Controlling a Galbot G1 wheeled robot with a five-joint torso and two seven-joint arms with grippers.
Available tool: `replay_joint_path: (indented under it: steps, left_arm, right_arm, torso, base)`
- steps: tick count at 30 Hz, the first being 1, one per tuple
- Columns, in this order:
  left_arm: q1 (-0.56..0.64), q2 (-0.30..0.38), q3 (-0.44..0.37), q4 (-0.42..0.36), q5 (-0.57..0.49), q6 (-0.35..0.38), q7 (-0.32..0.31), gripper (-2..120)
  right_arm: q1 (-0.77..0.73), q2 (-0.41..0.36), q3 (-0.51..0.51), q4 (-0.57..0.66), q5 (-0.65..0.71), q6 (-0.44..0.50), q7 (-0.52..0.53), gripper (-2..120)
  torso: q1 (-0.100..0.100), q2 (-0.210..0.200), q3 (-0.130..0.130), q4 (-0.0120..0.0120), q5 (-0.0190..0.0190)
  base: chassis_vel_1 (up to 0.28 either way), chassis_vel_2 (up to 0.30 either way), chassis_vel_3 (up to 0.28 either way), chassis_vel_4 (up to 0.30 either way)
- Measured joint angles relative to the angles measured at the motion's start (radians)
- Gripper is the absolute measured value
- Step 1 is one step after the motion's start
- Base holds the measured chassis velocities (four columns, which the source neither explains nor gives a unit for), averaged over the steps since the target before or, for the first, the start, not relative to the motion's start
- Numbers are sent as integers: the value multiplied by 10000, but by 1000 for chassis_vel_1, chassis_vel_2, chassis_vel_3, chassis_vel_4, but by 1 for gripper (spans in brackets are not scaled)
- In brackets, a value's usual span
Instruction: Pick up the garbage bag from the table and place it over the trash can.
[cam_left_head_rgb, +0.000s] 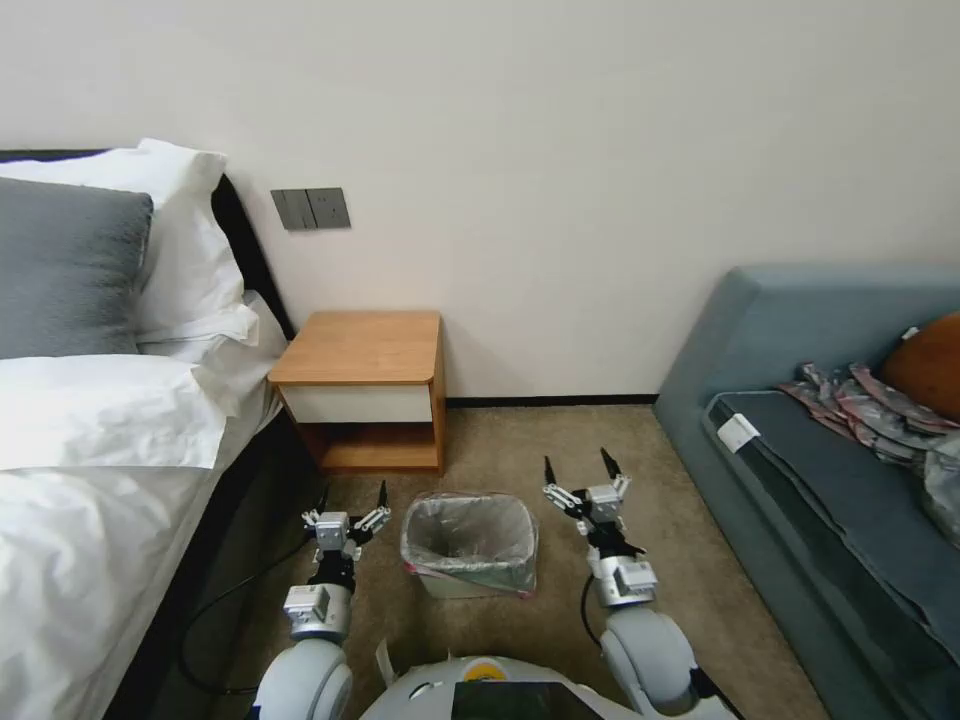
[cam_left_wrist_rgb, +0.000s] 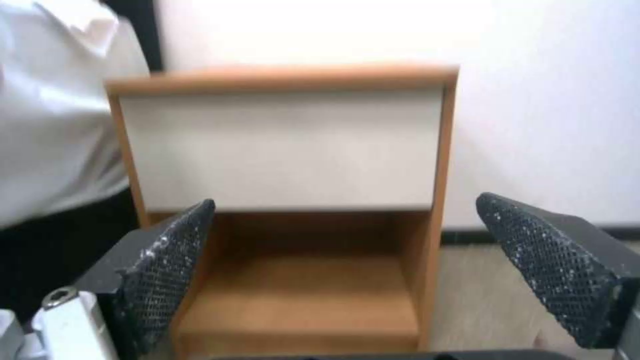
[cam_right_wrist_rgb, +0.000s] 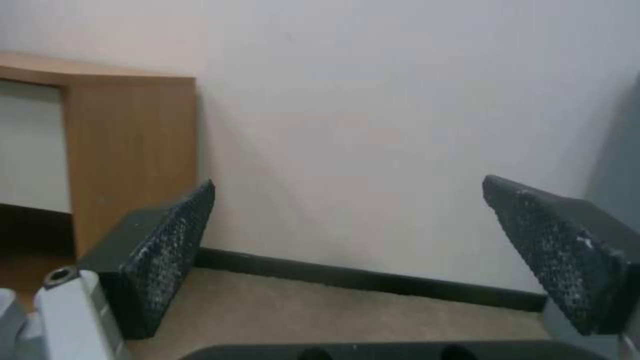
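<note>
A bed (cam_left_head_rgb: 90, 480) with white linen and a grey pillow (cam_left_head_rgb: 65, 265) fills the robot's left side, and a blue-grey sofa (cam_left_head_rgb: 800, 400) lines its right, clear-grey plastic bags with pinkish-red edges bunched on the seat. Against the pale wall between them stands the table (cam_left_head_rgb: 365, 385), an orange-brown nightstand with a white drawer front and a lower shelf, its top bare wood. On the tan carpet just in front of it sits the trash can (cam_left_head_rgb: 470, 545), and the garbage bag (cam_left_head_rgb: 470, 530) already lines it, the wrinkled grey film spread inside and its pinkish-red rim folded over the outside of the bin. The left gripper (cam_left_head_rgb: 352, 497) hovers just beside the can on the bed side, fingers spread wide and grasping nothing; its wrist camera looks at the drawer front. The right gripper (cam_left_head_rgb: 580, 465) hangs near the can's other side, likewise released and empty, facing the wall and skirting.
</note>
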Motion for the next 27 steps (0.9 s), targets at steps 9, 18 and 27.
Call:
replay_joint_path:
  steps: [9,18,27]
  left_arm:
    - [973,-657,-662,-1014,-119,-433,1249,100]
    - [2224,-1149,-1579,-1820,52,142,2062,100]
    - [3332,-1363,-1807,-2243,-117,55,1849,100]
  right_arm:
    - [-787,399,1337,168,600,389,-1125,100]
    - [-2121,675,1740,562,1245,714,-1376,100]
    - [-3816,1010,1635,1060,1156,2204,-423,100]
  torso:
    - [0,-1,0,1,0]
    - [0,0,0,3,0]
    - [1,0,0,0,-1]
  base:
    - [0,0,0,0]
    - [0,0,0,0]
    - [0,0,0,0]
